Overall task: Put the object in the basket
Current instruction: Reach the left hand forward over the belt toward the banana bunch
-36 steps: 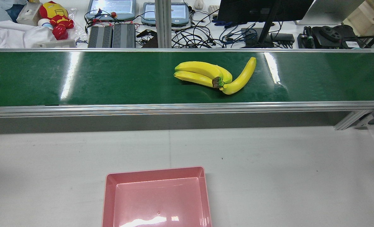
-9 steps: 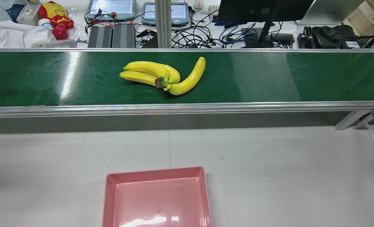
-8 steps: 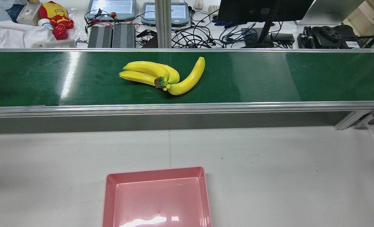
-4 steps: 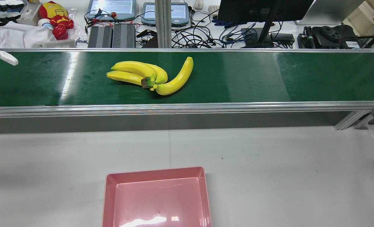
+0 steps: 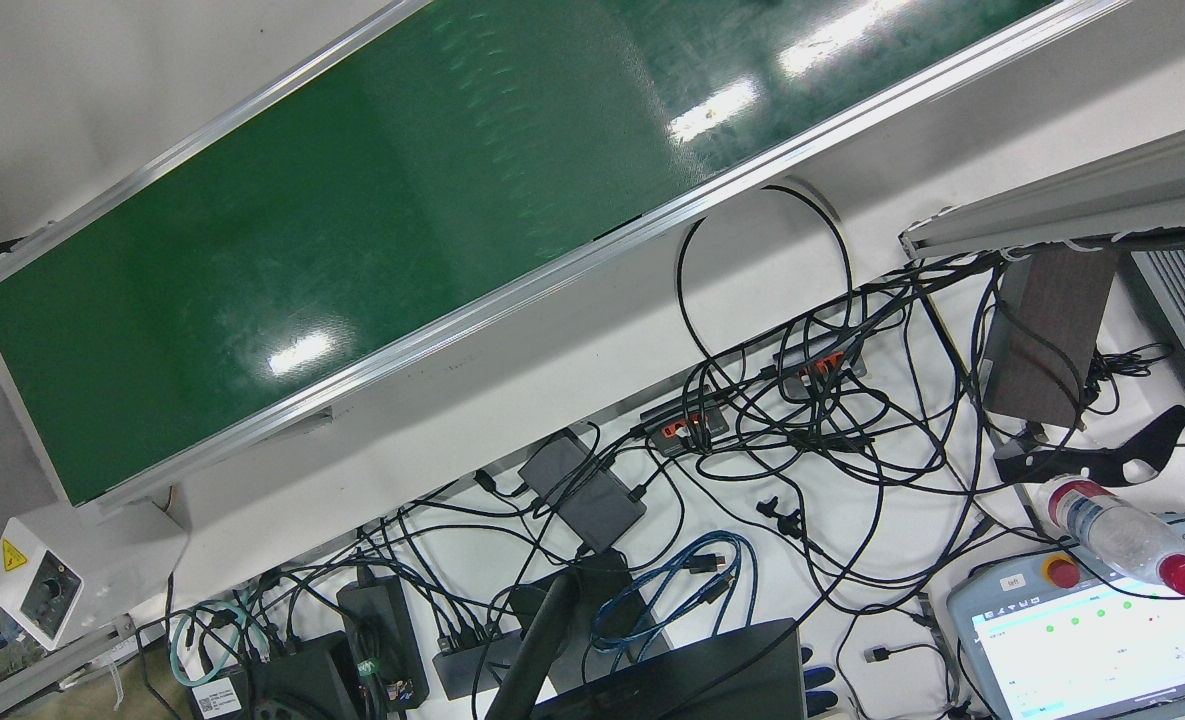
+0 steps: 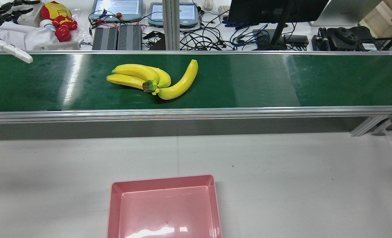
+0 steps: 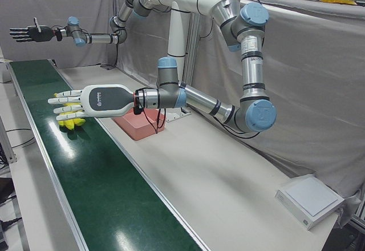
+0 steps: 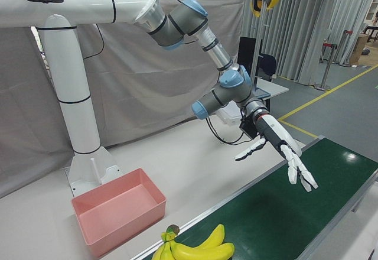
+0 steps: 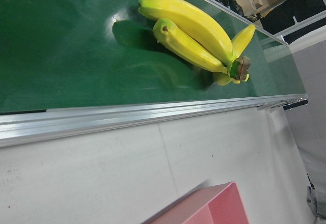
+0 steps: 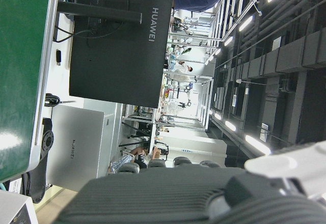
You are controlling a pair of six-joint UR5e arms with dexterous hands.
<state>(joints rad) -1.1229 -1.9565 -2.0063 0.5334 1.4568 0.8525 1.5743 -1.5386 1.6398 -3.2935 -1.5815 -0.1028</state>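
A bunch of yellow bananas (image 6: pixel 152 81) lies on the green conveyor belt (image 6: pixel 282 79), left of centre in the rear view. It also shows low in the right-front view as bananas (image 8: pixel 195 249) and close up in the left hand view as bananas (image 9: pixel 196 35). The pink basket (image 6: pixel 162 180) stands on the grey table, on the robot's side of the belt. My left hand (image 8: pixel 277 142) hovers above the belt, open, to the robot's left of the bananas and apart from them. My right hand (image 7: pixel 25 33) is held high and far off, fingers spread and holding nothing.
An aluminium rail (image 6: pixel 196 112) edges the belt on the table side. Behind the belt are a monitor (image 6: pixel 275 10), tangled cables (image 5: pixel 802 420), tablets and a red-and-yellow toy (image 6: pixel 58 18). A flat white box (image 7: pixel 311 199) lies at the table's far corner.
The bananas have travelled leftwards along the belt in the rear view. My left hand has come farther into that view from its left edge, above the belt.
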